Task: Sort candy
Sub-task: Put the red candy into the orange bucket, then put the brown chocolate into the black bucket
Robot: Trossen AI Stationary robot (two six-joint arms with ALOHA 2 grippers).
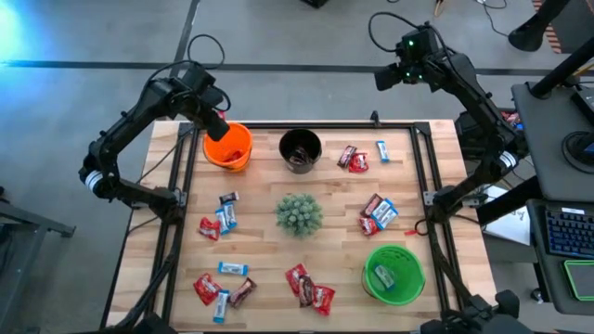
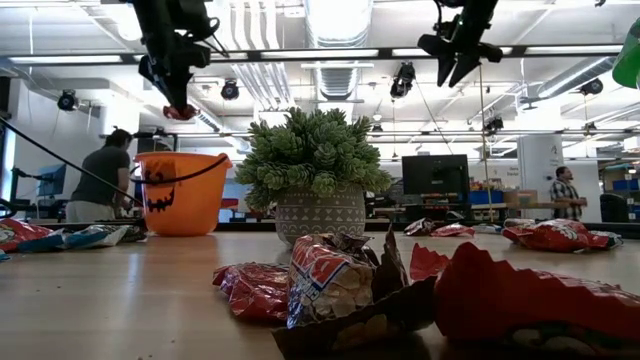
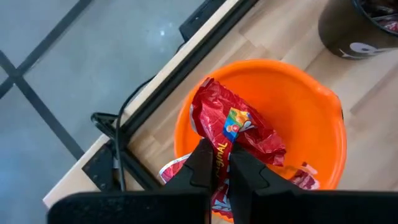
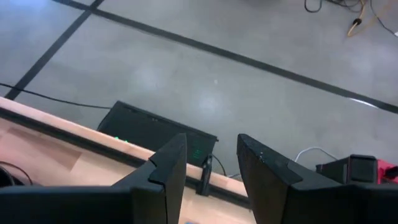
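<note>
1. The table [image 1: 306, 269] is a pale wooden top inside a dark frame, with an arm at each far corner.
2. The left arm reaches over the far left corner. The left gripper [image 3: 216, 163] hangs above the orange bucket [image 1: 228, 147], its fingers pinched tight on a red candy [image 3: 233, 127]; in the low view the sweet dangles clear above the rim.
3. The right arm is raised beyond the far right edge. The right gripper [image 4: 211, 158] points at the floor past the table, its fingers standing partly apart with nothing between them.
4. The orange bucket has a pumpkin face on its side and red sweets inside.
5. The green bucket [image 1: 393, 274] sits near the front right corner with a light wrapper inside.
6. The black bucket [image 1: 301, 149] stands at the far edge, just right of the orange one, with dark wrappers in it.
7. The plant [image 1: 299, 214], a spiky green ball in a grey pot, is at the middle of the table.
8. Loose candy [image 1: 225, 215] [image 1: 379, 213] lies in clusters: left of the plant, at the front left [image 1: 221, 291], front centre [image 1: 309, 290], right of the plant, and by the far edge right of the black bucket [image 1: 357, 157]. Wrappers are red, light blue and dark brown.
9. In the room behind, a person [image 2: 102, 178] sits at the left and another [image 2: 566, 192] stands at the right.
</note>
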